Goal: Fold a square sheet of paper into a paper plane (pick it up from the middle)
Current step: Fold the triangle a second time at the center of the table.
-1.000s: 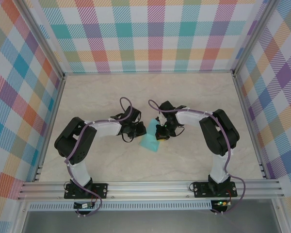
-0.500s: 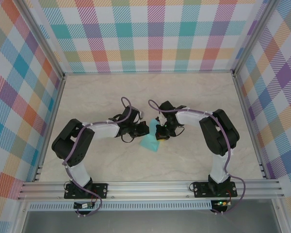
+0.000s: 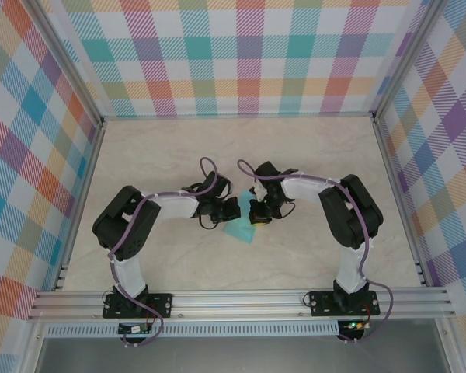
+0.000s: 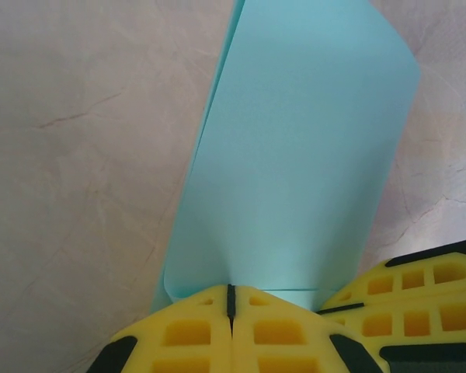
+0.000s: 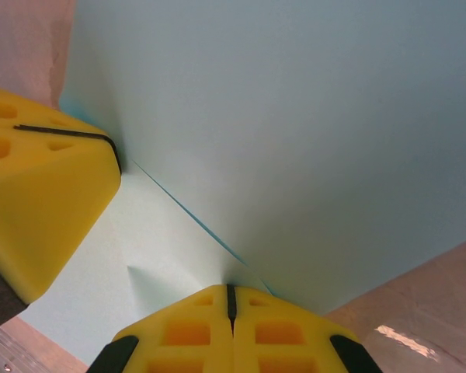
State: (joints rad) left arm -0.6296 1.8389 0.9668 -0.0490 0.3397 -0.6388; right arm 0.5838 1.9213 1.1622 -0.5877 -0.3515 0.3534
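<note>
Sheet of paper (image 4: 295, 155): plain turquoise, matte, unmarked. It is folded over on itself, and two layers can be made out along the left edge in the left wrist view. The upper layer is bowed and lifted off the pale marbled table (image 3: 155, 155). A soft dimple is noted where the paper runs into the pads.

Left gripper (image 4: 230, 299): yellow pads pressed together, with the near edge of the sheet clamped between them.

Right gripper (image 5: 231, 299): pads likewise closed, clenched on the sheet at a crease line that runs diagonally from the pad seam toward the upper left. A small wrinkle is seen just left of the grip.

The two grips are set just beside each other, and a yellow finger of each is caught in the other's wrist view.

From above, the sheet is found near the middle of the table, between the two grippers and slightly toward the arm bases, with a corner pointed that way
</note>
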